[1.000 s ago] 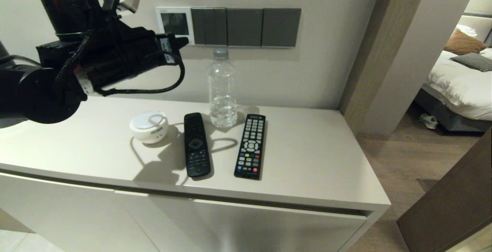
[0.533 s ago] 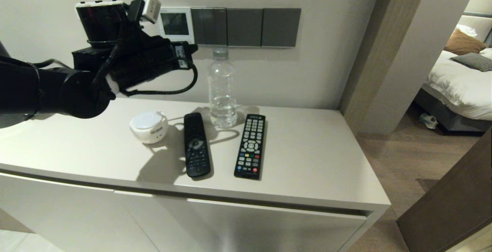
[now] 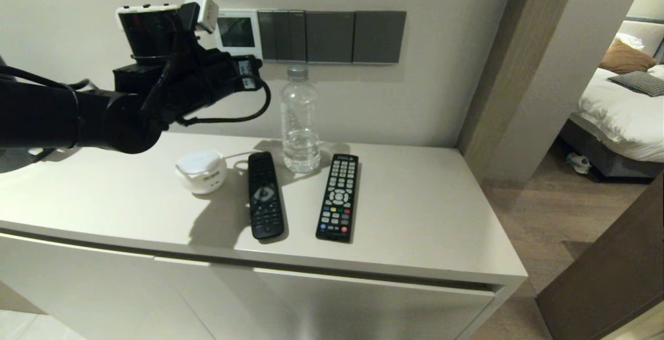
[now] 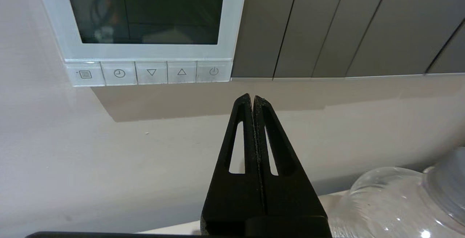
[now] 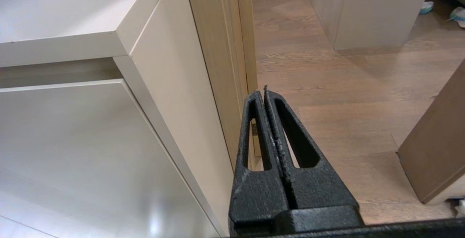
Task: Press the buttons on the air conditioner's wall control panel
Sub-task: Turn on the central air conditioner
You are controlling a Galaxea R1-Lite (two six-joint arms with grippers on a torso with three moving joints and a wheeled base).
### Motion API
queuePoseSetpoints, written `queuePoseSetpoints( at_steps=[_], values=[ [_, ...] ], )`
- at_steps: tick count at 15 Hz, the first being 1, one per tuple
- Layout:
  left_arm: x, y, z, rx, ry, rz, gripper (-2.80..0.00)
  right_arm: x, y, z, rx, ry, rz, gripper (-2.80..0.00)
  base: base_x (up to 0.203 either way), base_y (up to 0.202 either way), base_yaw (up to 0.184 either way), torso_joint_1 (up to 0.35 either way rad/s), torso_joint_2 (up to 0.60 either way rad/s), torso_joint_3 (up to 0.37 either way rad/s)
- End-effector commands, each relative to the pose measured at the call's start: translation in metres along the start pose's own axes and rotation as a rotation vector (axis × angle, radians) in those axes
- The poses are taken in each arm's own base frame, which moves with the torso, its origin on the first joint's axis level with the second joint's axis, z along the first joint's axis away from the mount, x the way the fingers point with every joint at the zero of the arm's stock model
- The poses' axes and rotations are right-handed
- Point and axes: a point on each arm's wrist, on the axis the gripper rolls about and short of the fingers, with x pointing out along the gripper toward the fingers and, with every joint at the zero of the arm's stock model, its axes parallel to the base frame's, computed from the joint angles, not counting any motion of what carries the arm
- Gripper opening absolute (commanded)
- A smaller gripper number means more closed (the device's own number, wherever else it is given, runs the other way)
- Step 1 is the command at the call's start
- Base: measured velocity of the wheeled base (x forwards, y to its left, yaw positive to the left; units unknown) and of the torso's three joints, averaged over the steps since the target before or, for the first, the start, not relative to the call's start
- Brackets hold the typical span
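Note:
The air conditioner's wall control panel (image 3: 237, 31) is a small white square with a dark, unlit screen, mounted on the wall left of the grey switch plates. In the left wrist view the panel (image 4: 232, 20) shows close up, with its row of buttons (image 4: 150, 72) along the bottom strip. My left gripper (image 4: 253, 97) is shut and empty, its tips just below and right of the power key (image 4: 213, 71), close to the wall. In the head view the left gripper (image 3: 255, 63) sits just under the panel. My right gripper (image 5: 264, 92) is shut and empty, parked low beside the cabinet.
Dark grey switch plates (image 3: 332, 36) run right of the panel. On the cabinet top (image 3: 441, 215) stand a clear water bottle (image 3: 299, 122), a black remote (image 3: 264, 194), a second remote with coloured keys (image 3: 338, 197) and a small round white device (image 3: 201, 171).
My left arm has moved right and toward the wall, bringing the shut gripper up close under the panel. Nothing on the cabinet has moved.

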Motion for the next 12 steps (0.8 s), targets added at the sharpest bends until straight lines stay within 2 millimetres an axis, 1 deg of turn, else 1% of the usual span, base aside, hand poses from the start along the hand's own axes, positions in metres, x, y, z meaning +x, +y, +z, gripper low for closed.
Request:
queuePoseSetpoints(
  at_steps=[1, 2, 4, 5, 8, 12],
  values=[
    [0.005, 0.003, 0.002, 0.001, -0.015, 0.004, -2.8, 0.0, 0.0, 0.0, 0.0, 0.003, 0.001, -2.8, 0.0, 0.0, 0.0, 0.0, 0.0, 0.0],
    [0.008, 0.005, 0.003, 0.001, -0.02, 0.007, -2.8, 0.0, 0.0, 0.0, 0.0, 0.003, 0.001, -2.8, 0.0, 0.0, 0.0, 0.0, 0.0, 0.0],
    [0.016, 0.008, -0.007, 0.002, -0.002, 0.013, -2.8, 0.0, 0.0, 0.0, 0.0, 0.003, 0.001, -2.8, 0.0, 0.0, 0.0, 0.0, 0.0, 0.0],
    [0.018, 0.013, -0.006, 0.003, -0.007, 0.023, -2.8, 0.0, 0.0, 0.0, 0.0, 0.003, 0.001, -2.8, 0.0, 0.0, 0.0, 0.0, 0.0, 0.0],
    [0.019, 0.024, -0.002, 0.005, -0.015, 0.047, -2.8, 0.0, 0.0, 0.0, 0.0, 0.003, 0.0, -2.8, 0.0, 0.0, 0.0, 0.0, 0.0, 0.0],
    [0.019, 0.025, -0.001, 0.005, -0.02, 0.053, -2.8, 0.0, 0.0, 0.0, 0.0, 0.003, 0.0, -2.8, 0.0, 0.0, 0.0, 0.0, 0.0, 0.0]
  ],
)
